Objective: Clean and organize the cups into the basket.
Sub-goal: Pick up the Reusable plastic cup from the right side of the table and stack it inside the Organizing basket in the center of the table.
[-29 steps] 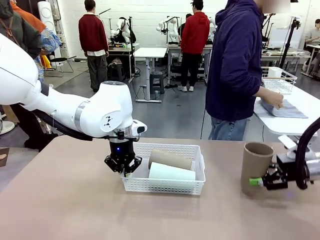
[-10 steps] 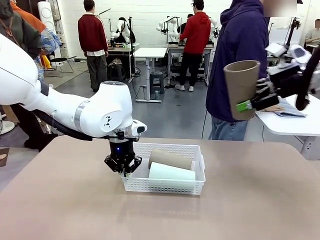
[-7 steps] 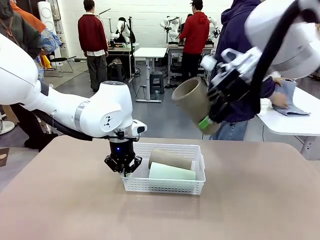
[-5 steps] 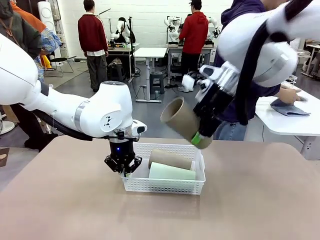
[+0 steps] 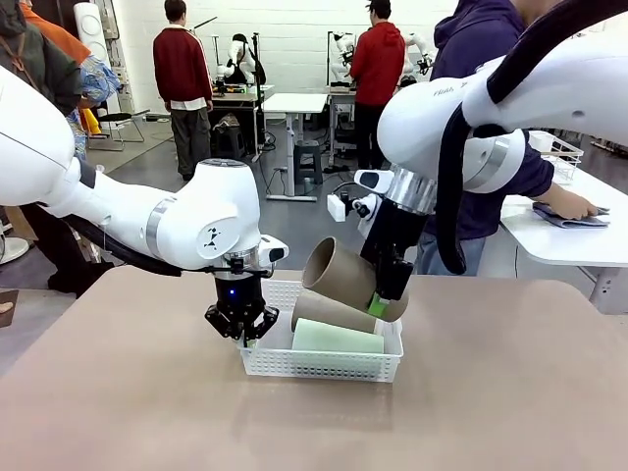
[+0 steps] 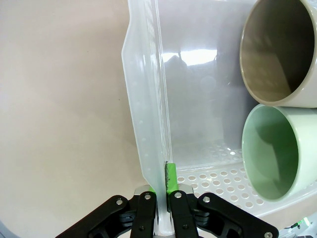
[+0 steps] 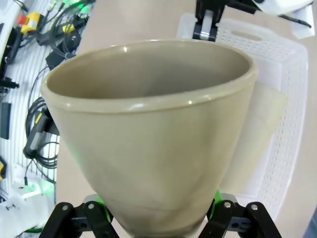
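Your right gripper [image 5: 383, 290] [image 7: 158, 220] is clamped across the narrow base of a matte tan-brown tapered tumbler [image 5: 341, 274] [image 7: 148, 134], green pads pressed to its smooth sides. The tumbler is tipped well over, with its open mouth pointing away from the fingers towards your left arm. Directly beneath it lies a shallow white plastic basket [image 5: 324, 366] [image 6: 144, 119] with fine lattice-mesh walls, a solid rim and a smooth floor. Two more handleless cups lie on their sides in it: a second tan-brown tumbler [image 5: 332, 312] [image 6: 277, 52] right under the held one, too close to tell whether they touch, and a pale mint-green tumbler [image 5: 338, 339] [image 6: 271, 151] beside it on your side. Your left gripper [image 5: 241, 328] [image 6: 162, 191] is pinched shut on the basket's end wall, the thin translucent plastic caught between its fingers. Half a second ago the held tumbler hung clearly higher above the basket. About three seconds ago it stood upright on the table far off to the right. Your left gripper and the basket have not shifted. Small grey lettering [image 5: 439, 90] on your right arm's white shell is too small to read surely.
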Controlling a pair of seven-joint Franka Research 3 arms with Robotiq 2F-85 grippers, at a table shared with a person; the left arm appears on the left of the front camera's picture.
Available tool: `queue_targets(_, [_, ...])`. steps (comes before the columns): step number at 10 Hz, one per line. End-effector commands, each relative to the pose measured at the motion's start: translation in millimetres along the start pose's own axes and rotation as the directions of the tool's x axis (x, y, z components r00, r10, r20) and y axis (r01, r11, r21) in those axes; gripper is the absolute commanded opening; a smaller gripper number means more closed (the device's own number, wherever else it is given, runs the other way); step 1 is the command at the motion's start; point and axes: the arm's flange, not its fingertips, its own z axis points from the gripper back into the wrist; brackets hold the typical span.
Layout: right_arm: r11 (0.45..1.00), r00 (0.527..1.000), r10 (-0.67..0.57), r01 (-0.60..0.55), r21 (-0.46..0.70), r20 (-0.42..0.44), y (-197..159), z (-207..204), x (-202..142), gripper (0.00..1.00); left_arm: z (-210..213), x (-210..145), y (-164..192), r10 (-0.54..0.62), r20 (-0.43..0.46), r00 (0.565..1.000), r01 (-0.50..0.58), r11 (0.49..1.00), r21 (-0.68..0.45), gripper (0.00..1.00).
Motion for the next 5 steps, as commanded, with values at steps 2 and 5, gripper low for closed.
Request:
queue_targets(2, [0.997, 0.997, -0.061, 0.059, -0.047, -0.036, -27, -7, -1, 0.8, -1, -1, 0, -0.001, -0.002, 1.0, 0.001, 1.0, 0.003, 0.0])
queue_targets(5, [0.994, 0.995, -0.069, 0.062, -0.086, -0.074, -42, -26, -10, 0.8, -1, -1, 0, -0.001, -0.002, 1.0, 0.001, 1.0, 0.003, 0.0])
